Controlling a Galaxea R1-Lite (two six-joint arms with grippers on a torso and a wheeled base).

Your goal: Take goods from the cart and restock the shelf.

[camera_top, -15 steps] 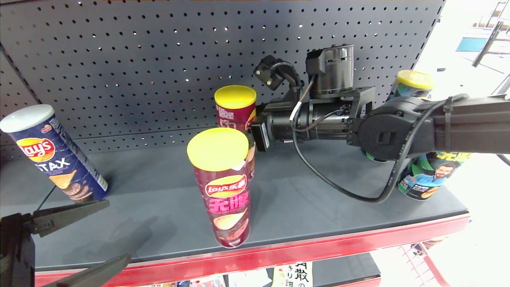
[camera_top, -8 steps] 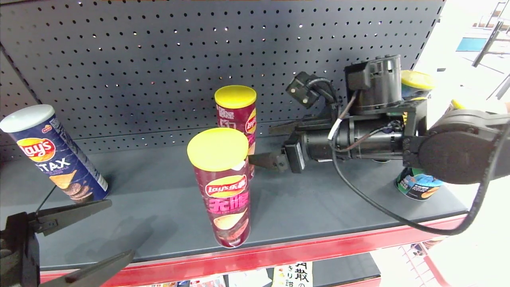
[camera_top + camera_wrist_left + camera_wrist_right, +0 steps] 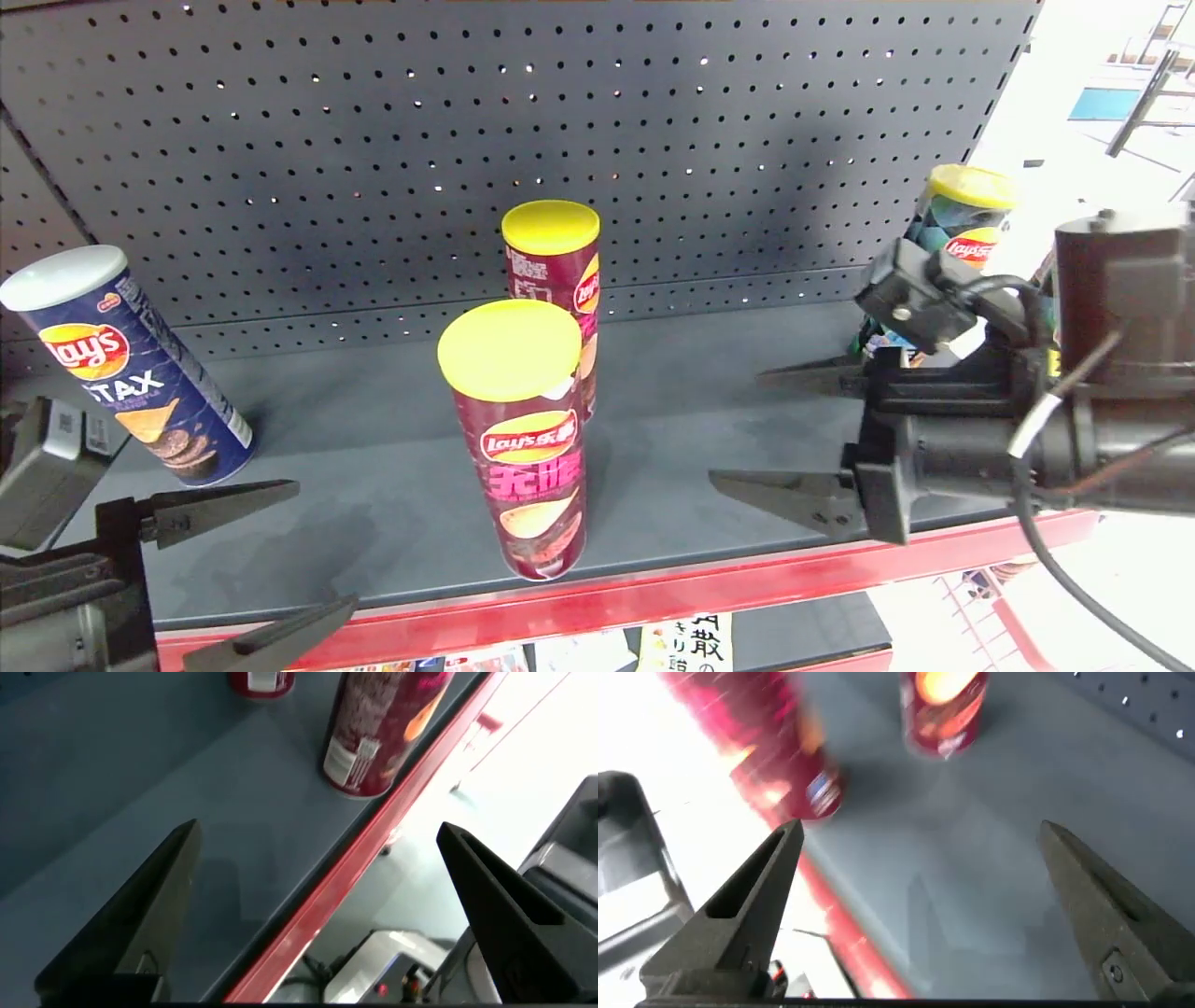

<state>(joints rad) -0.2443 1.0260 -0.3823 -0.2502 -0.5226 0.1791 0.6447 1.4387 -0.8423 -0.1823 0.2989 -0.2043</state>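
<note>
Two maroon chip cans with yellow lids stand mid-shelf: the front can (image 3: 523, 439) near the red edge, the rear can (image 3: 553, 271) behind it, close to the pegboard. The same two cans show as front can (image 3: 374, 728) and rear can (image 3: 262, 681), and blurred as front can (image 3: 775, 756) and rear can (image 3: 943, 709). My right gripper (image 3: 761, 434) is open and empty, right of the front can, above the shelf's front right part. My left gripper (image 3: 271, 560) is open and empty at the shelf's front left edge. A blue can (image 3: 126, 364) leans at the far left. A green can (image 3: 962, 224) stands at the far right.
The dark shelf board (image 3: 373, 467) has a red front lip (image 3: 653, 593) and a perforated back panel (image 3: 467, 140). A lower shelf with packaged goods (image 3: 681, 644) shows beneath. Bare board lies between the cans.
My right gripper moved away from the rear maroon can and drew back right and toward the shelf's front edge, fingers open. The left gripper sank slightly.
</note>
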